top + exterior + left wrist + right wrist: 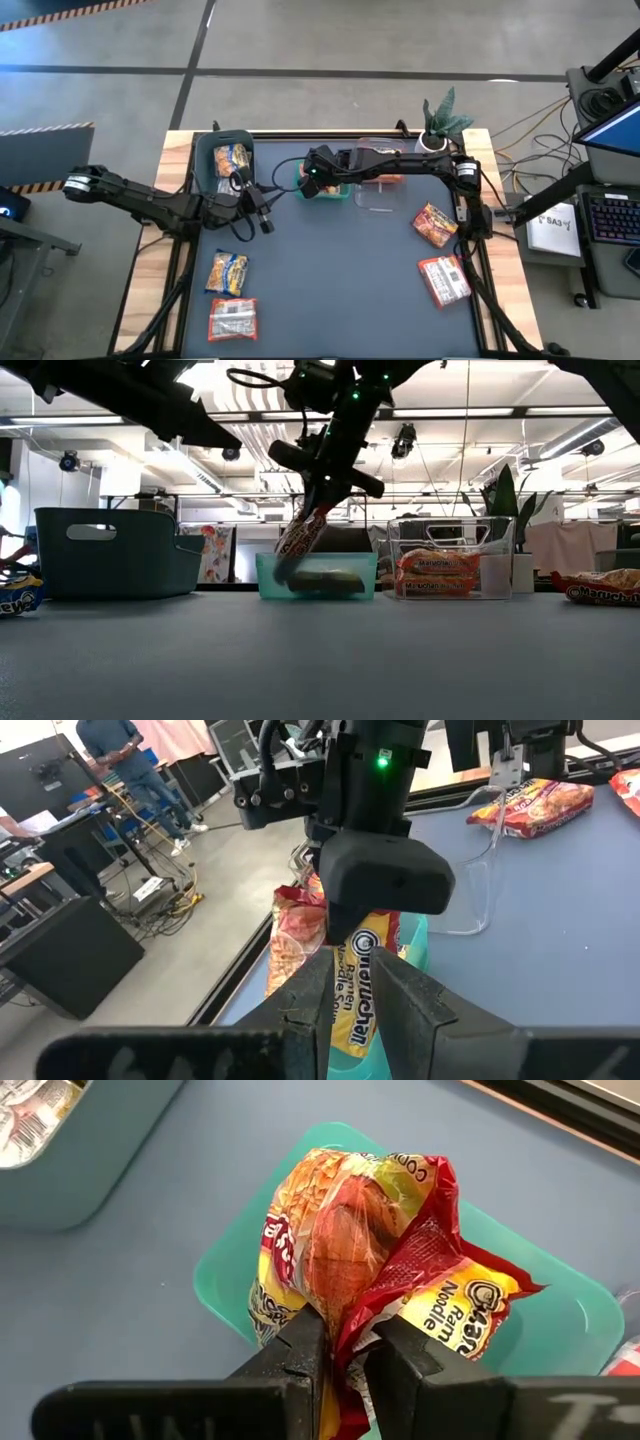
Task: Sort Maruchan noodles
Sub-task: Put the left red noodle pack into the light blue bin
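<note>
The right end effector (345,1345) is clamped on a red-and-yellow packet (370,1260), which hangs tilted with its lower end in the teal tray (560,1320) at the back of the bench (340,290). The left end effector (265,222) hovers near the dark bin (205,150), which holds one packet (230,158); its fingers are nearly together. Two packets (228,272) lie front left, two more (436,224) on the right, and others fill the clear bin (445,572)
</note>
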Controlling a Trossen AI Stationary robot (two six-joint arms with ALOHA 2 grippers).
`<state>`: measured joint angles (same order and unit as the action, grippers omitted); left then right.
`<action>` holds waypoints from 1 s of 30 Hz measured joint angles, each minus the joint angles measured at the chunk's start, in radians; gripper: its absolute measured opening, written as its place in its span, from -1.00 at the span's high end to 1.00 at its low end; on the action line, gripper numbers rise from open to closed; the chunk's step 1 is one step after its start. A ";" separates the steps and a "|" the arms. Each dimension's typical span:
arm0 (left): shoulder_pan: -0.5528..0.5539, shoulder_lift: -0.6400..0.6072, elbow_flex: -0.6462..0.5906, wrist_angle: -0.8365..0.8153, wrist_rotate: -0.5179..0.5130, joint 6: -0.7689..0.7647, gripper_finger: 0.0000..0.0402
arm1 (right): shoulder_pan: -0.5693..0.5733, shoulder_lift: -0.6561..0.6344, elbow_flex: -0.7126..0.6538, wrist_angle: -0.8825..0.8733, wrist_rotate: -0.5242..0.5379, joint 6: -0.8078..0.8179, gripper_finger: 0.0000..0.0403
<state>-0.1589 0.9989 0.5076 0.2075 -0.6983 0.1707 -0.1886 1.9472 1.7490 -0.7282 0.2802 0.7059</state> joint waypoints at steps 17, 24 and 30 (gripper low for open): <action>0.000 0.000 0.000 0.000 0.001 -0.007 0.74 | 0.001 -0.001 -0.001 0.100 0.001 -0.055 0.26; 0.000 0.000 0.000 0.000 0.001 -0.014 0.74 | 0.001 -0.010 -0.002 0.211 -0.068 -0.155 0.18; 0.000 0.000 0.000 -0.007 0.003 -0.034 0.74 | -0.014 -0.073 -0.001 0.043 -0.031 -0.119 0.40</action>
<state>-0.1589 0.9993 0.5076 0.2009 -0.6955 0.1370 -0.2026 1.8743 1.7477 -0.6857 0.2496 0.5868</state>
